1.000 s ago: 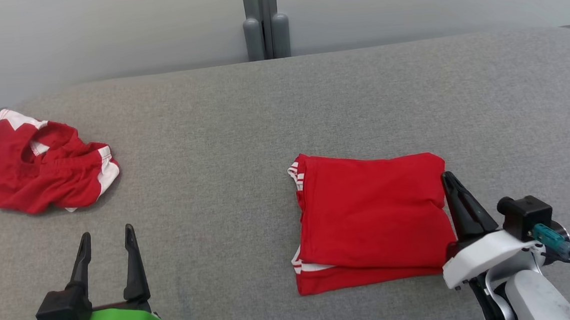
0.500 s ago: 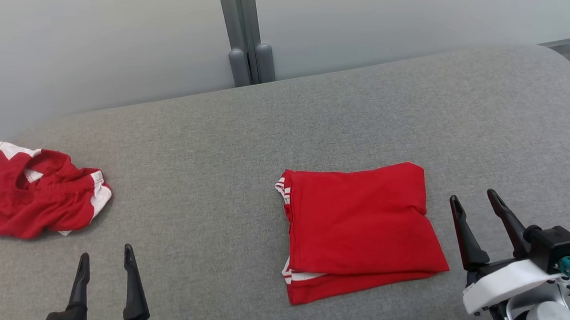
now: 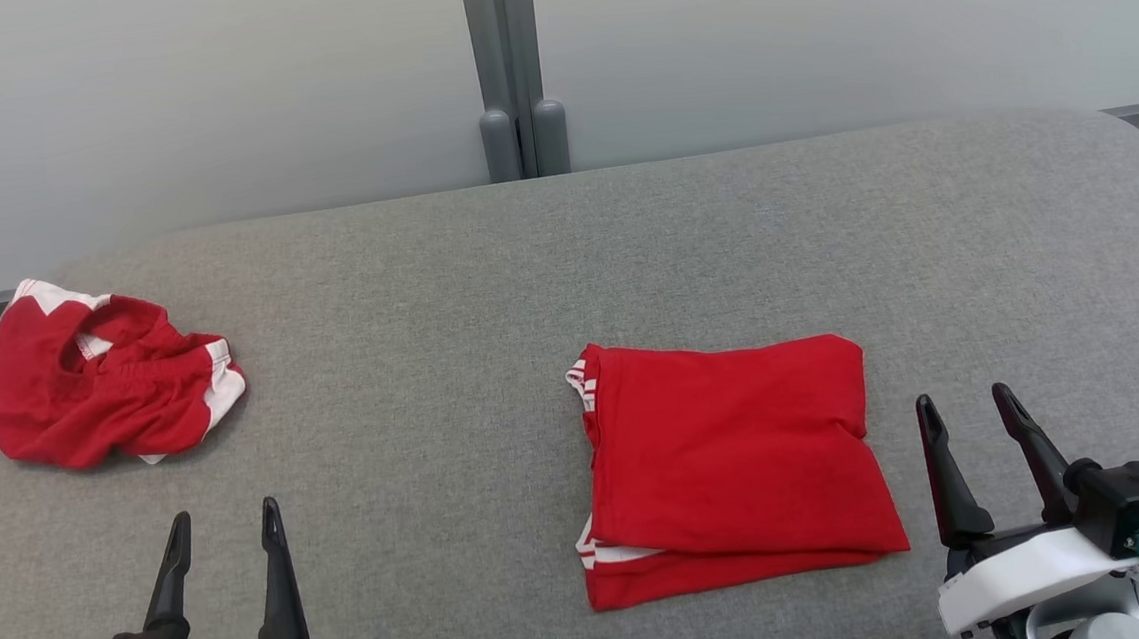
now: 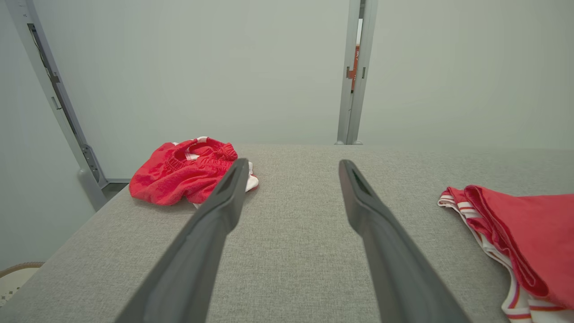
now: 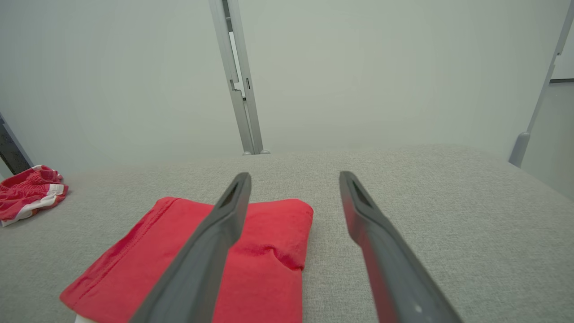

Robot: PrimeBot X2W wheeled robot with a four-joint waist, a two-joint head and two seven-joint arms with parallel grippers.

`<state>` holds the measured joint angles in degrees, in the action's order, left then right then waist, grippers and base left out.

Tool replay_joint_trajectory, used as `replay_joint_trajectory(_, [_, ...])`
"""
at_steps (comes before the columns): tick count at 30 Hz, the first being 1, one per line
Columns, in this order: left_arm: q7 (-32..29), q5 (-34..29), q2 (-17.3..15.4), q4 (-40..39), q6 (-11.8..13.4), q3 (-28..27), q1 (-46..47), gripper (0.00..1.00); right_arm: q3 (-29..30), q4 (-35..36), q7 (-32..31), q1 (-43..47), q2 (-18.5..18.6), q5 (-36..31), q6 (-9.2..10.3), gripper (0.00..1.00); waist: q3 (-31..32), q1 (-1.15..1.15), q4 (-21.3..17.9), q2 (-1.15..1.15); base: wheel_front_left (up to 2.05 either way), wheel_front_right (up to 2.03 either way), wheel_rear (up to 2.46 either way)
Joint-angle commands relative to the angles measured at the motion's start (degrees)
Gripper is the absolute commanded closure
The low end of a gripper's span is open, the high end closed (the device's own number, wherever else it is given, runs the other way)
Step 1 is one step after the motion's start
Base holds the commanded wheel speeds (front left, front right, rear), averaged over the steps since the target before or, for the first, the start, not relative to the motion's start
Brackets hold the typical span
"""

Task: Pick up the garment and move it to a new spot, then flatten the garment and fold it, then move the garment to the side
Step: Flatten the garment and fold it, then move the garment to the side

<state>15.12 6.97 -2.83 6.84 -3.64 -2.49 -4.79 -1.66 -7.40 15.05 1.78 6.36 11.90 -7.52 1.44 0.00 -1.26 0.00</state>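
Garment [image 3: 735,458]: a red piece with white-striped trim, found folded into a flat rectangle of several layers. It lies right of the middle of the counter [image 3: 429,319], nearer the near edge than the far edge.

At the counter's left edge a second red-and-white piece [image 3: 108,382] is noted, crumpled and well apart from the folded one. The left hand [image 3: 224,510] is seen over the near edge on the left side, its fingers spread with nothing between them. The right hand [image 3: 963,394] is seen toward the near right corner, just beside the garment's right edge. Its fingers are likewise spread and empty, and no contact with the cloth is observed.

Folding is judged complete; only the move to the side is judged outstanding. For that step, all layers should be taken together in one pinch at an edge, since a grip on the top layer alone would likely peel the fold open. The loose stepped hems at the near left corner should be supported by the left hand. The bundle is best carried low and level, then set down flat before release.
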Motion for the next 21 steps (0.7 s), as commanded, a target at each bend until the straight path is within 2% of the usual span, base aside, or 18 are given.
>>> replay_joint_trajectory(1, [0.0,0.0,-0.1,0.2,-0.5,0.0,-0.7,0.0,-0.1,-0.1,0.2,0.6,0.0,-0.4,0.07,0.0,0.1,0.0,0.0,0.0,0.0,0.0,0.0])
replay_joint_trajectory(21, [0.0,1.1,-0.7,2.0,-1.7,-0.3,0.4,0.0,-0.9,-1.2,0.2,0.7,0.1,-0.3,0.07,0.0,0.3,0.0,0.3,0.0,0.0,0.0,0.0])
